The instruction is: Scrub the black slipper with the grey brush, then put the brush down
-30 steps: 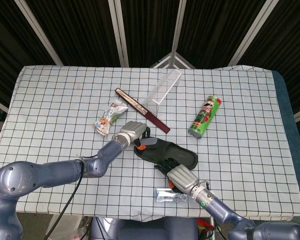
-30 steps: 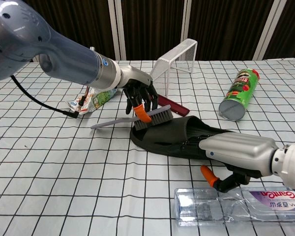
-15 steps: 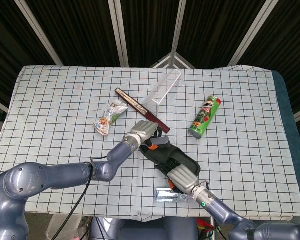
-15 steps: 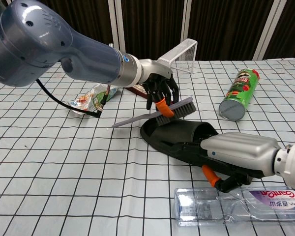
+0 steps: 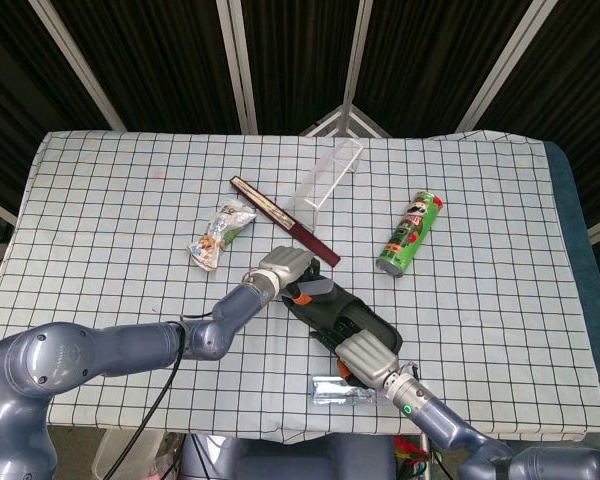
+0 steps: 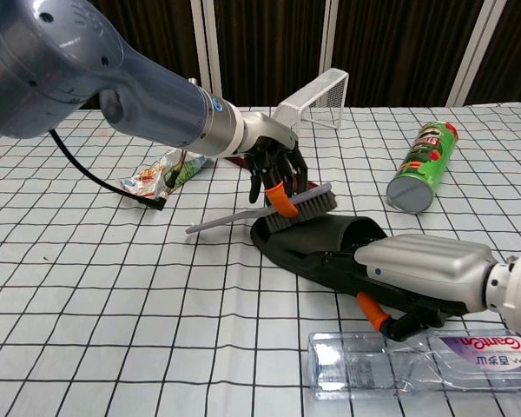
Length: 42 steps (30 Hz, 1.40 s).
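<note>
The black slipper (image 6: 323,244) (image 5: 352,314) lies on the checked cloth near the table's front middle. My left hand (image 6: 272,164) (image 5: 282,268) grips the grey brush (image 6: 304,205) (image 5: 313,290) by its head, bristles down on the slipper's far end, its thin handle sticking out to the left. My right hand (image 6: 421,276) (image 5: 365,355) holds the slipper's near end, fingers curled over its edge.
A clear plastic bottle (image 6: 425,363) lies just in front of my right hand. A green chip can (image 6: 423,165), a white wire rack (image 6: 314,97), a dark red flat stick (image 5: 283,219) and a snack packet (image 6: 161,174) lie further back on the table (image 5: 130,190).
My left hand first swept the brush right along the slipper, which shifted right with it; in the last half second the brush came back left and lower onto the slipper's far end.
</note>
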Available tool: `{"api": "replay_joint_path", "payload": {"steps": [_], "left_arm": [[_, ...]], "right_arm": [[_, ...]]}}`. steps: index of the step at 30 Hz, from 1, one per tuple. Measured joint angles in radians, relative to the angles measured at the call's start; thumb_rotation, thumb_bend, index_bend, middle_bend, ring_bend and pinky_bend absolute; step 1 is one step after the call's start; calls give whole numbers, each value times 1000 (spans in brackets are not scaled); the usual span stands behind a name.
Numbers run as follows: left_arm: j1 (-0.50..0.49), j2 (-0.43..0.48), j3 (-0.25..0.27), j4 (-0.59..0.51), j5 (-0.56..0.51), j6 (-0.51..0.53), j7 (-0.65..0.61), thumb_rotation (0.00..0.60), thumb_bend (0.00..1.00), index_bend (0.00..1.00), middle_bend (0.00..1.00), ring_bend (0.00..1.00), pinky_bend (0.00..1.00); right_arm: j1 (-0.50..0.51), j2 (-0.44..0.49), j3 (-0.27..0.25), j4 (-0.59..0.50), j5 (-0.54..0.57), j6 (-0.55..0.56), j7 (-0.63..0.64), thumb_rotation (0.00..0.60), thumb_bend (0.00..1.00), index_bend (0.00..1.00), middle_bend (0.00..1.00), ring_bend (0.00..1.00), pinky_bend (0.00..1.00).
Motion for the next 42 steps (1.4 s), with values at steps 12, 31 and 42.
{"api": "replay_joint_path", "payload": {"steps": [12, 31, 42], "left_arm": [[-148, 114, 147, -146, -232, 21, 48, 600, 694, 639, 597, 472, 503], [-90, 345, 153, -403, -131, 88, -15, 600, 694, 641, 597, 472, 504], [29, 455, 201, -551, 26, 110, -52, 600, 694, 649, 601, 477, 509]], "right_arm": [[-8, -2, -11, -27, -1, 30, -55, 600, 850, 0, 10, 3, 0], [-70, 63, -54, -204, 171, 218, -409, 584, 715, 0, 0, 0, 0], [-183, 162, -127, -373, 54, 427, -495, 584, 695, 0, 0, 0, 0]]}}
